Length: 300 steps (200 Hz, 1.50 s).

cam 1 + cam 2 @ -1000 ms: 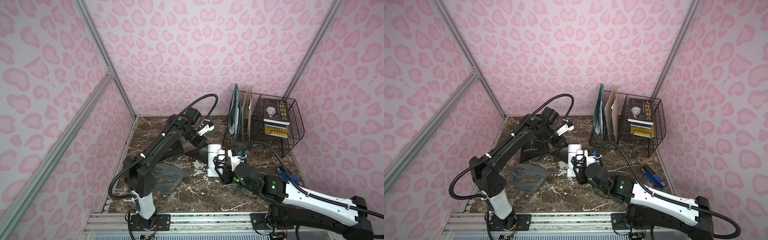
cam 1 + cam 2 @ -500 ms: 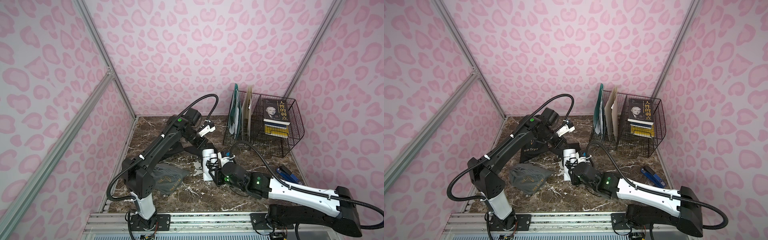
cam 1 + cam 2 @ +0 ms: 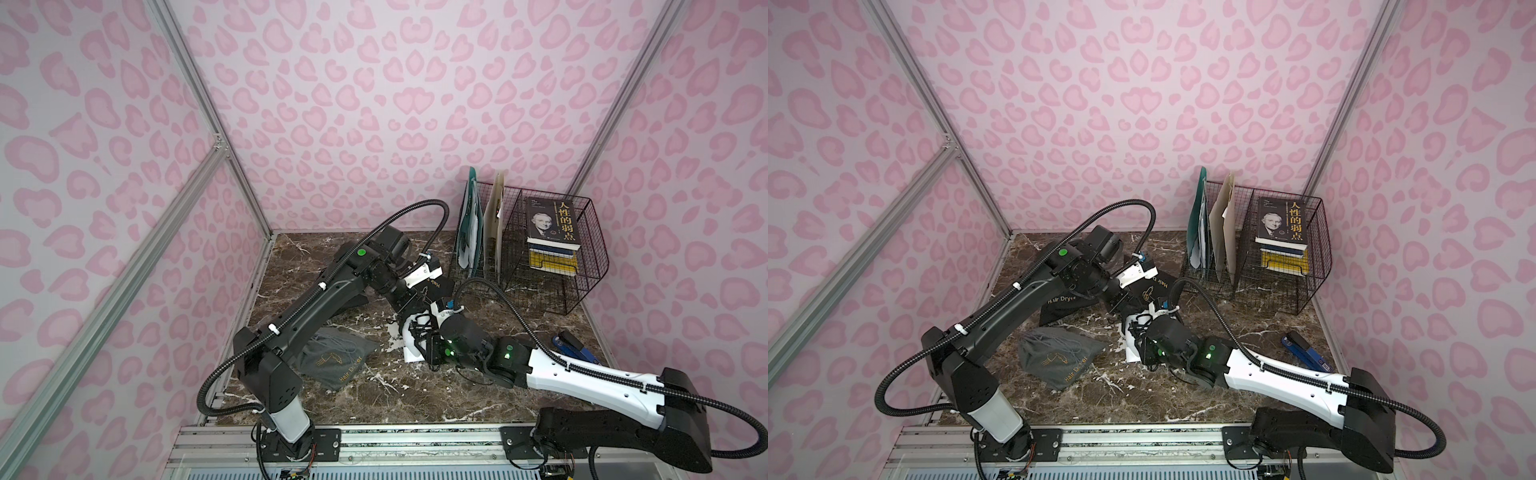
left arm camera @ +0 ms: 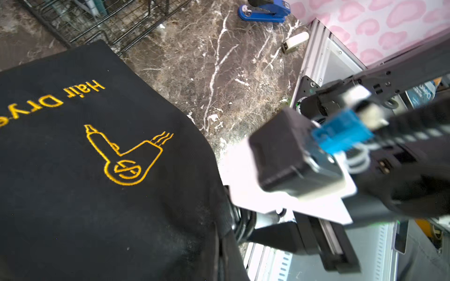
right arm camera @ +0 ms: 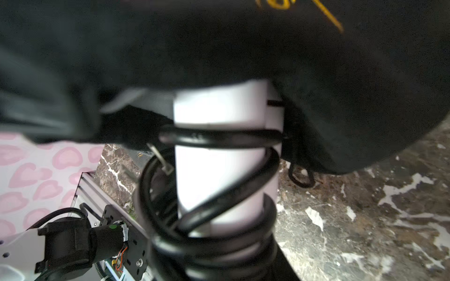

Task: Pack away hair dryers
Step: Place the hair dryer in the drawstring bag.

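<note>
1. The right tool (image 3: 417,338) gripped the white dryer (image 5: 219,175), whose black cord (image 5: 219,136) was wound round it.
2. The dryer's far end sat inside the mouth of the black pouch (image 4: 97,170). The rest stuck out, near mid-worktop.
3. The left tool (image 3: 409,305) was clamped on that pouch and held its edge up off the worktop (image 3: 415,395). Fabric hid its fingers.
4. A grey pouch (image 3: 336,361) lay flat to the dryer's left, and a second black pouch (image 3: 1063,303) lay under the left arm.
5. A wire basket (image 3: 594,249) with books stood in the far right corner, with a blue stapler (image 3: 575,347) in front of it near the right wall.
</note>
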### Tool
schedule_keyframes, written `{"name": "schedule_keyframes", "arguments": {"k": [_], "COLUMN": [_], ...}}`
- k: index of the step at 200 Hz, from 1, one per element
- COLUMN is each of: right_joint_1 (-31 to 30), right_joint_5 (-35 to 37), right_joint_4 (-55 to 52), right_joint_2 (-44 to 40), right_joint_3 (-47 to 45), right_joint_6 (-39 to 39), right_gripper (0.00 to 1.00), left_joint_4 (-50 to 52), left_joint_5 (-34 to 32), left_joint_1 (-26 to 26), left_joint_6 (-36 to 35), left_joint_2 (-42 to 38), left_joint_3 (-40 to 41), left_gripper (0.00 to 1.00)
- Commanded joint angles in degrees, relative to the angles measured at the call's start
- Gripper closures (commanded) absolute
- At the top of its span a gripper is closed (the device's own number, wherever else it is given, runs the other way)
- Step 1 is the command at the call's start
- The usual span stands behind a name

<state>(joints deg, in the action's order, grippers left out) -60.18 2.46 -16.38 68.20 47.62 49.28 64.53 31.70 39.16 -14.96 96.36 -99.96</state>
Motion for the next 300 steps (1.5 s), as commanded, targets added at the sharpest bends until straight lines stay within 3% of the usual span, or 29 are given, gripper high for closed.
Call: {"name": "schedule_keyframes", "arguments": {"k": [1,72,143,196,228,271,300], "right_joint_1": [0.7,4.6,5.4,5.9,7.3,7.6,7.7], "right_joint_5": [0.1,-2.4,-6.4,-12.6,-12.5,-13.3,-14.4], "right_joint_4": [5.0,11.3,9.8,14.0,17.4,17.4,15.9], "right_joint_2": [-1.7,-9.1,-5.5,-7.2,-10.6,-10.1,-8.7], "right_joint_3": [-2.1,-8.7,-6.1,-8.2,-12.0,-12.5,-10.9], "right_joint_6": [2.0,7.1,7.3,6.7,9.1,9.9,9.0], "right_gripper": [1.0,1.0,1.0,1.0,1.0,1.0,0.84], "left_joint_4": [-0.2,-0.1,-0.7,0.6,0.9,4.8,5.9], "left_joint_5": [2.0,5.8,7.2,-0.7,2.8,9.3,11.2], "left_joint_1": [0.2,2.4,3.7,3.7,3.7,3.8,4.1], "left_joint_6": [-1.5,-3.6,-4.6,-9.4,-9.8,-10.3,-10.3], "left_joint_2": [-1.7,-4.3,-5.2,-6.1,-6.6,-4.8,-4.1], "left_joint_3": [1.3,6.5,8.0,11.5,12.4,8.0,7.7], "left_gripper": [0.98,0.98,0.98,0.98,0.98,0.98,0.98]}}
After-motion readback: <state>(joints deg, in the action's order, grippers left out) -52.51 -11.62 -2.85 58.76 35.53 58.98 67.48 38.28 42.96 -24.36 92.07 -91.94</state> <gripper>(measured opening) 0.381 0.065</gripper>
